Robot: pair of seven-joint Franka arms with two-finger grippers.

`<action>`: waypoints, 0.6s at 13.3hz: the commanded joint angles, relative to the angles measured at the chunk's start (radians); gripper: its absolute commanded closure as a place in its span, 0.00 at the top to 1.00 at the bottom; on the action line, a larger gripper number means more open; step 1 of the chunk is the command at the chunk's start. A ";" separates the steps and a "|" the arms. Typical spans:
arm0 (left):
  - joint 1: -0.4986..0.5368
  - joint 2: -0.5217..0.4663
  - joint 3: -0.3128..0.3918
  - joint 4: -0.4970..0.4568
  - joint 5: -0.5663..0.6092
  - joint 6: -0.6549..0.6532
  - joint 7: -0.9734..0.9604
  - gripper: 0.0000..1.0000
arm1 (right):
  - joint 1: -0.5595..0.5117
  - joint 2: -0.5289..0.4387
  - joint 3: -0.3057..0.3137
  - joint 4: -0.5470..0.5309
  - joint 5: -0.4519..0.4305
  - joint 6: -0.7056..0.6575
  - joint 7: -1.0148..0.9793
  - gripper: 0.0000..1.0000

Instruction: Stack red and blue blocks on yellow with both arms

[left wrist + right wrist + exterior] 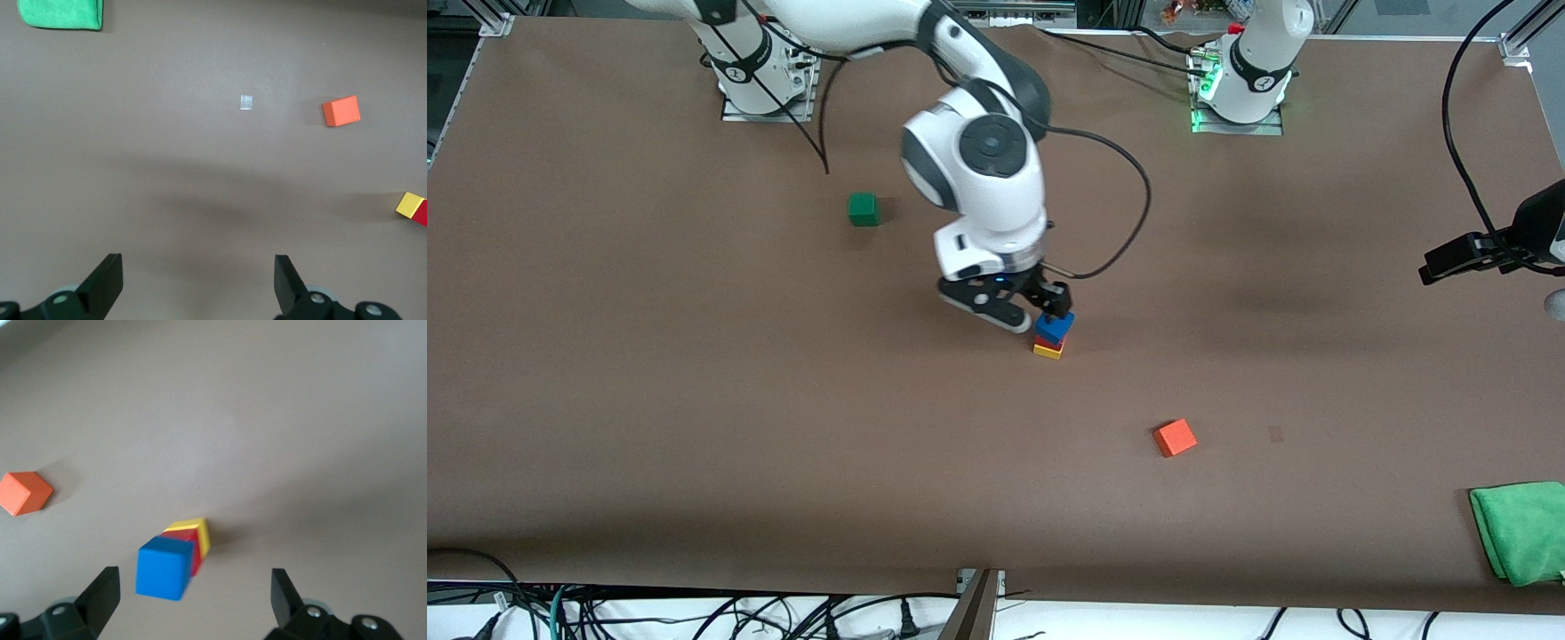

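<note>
The blue block (pixel 1055 326) sits on the red block (pixel 1045 341), which sits on the yellow cube (pixel 1048 352), in a stack near the table's middle. My right gripper (pixel 1040 313) hangs just above the stack, open and empty. In the right wrist view the blue block (pixel 163 570) lies between the spread fingers, apart from both, with the red block (pixel 192 550) and the yellow cube (pixel 199 530) under it. My left gripper (pixel 1440 265) waits open and empty at the left arm's end of the table. The left wrist view (pixel 198 263) shows bare table between its fingers, with the yellow cube (pixel 409 204) at the frame's edge.
An orange cube (pixel 1175 437) lies nearer the front camera than the stack. A dark green cube (pixel 863 209) lies toward the right arm's base. A green cloth (pixel 1520 529) lies at the front corner on the left arm's end. Cables run along the front edge.
</note>
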 commanded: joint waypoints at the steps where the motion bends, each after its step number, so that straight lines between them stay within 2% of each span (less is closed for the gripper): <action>1: 0.001 -0.005 0.003 -0.004 -0.021 -0.005 0.015 1.00 | -0.109 -0.143 0.010 -0.113 0.044 -0.115 -0.144 1.00; 2: 0.001 -0.005 0.003 -0.004 -0.021 -0.005 0.015 1.00 | -0.164 -0.204 0.010 -0.173 0.081 -0.151 -0.228 1.00; 4: 0.001 -0.005 0.003 -0.004 -0.021 -0.005 0.015 1.00 | -0.230 -0.334 0.001 -0.311 0.097 -0.216 -0.442 1.00; 8: 0.001 -0.005 0.003 -0.004 -0.021 -0.005 0.015 1.00 | -0.243 -0.548 -0.100 -0.527 0.095 -0.270 -0.662 1.00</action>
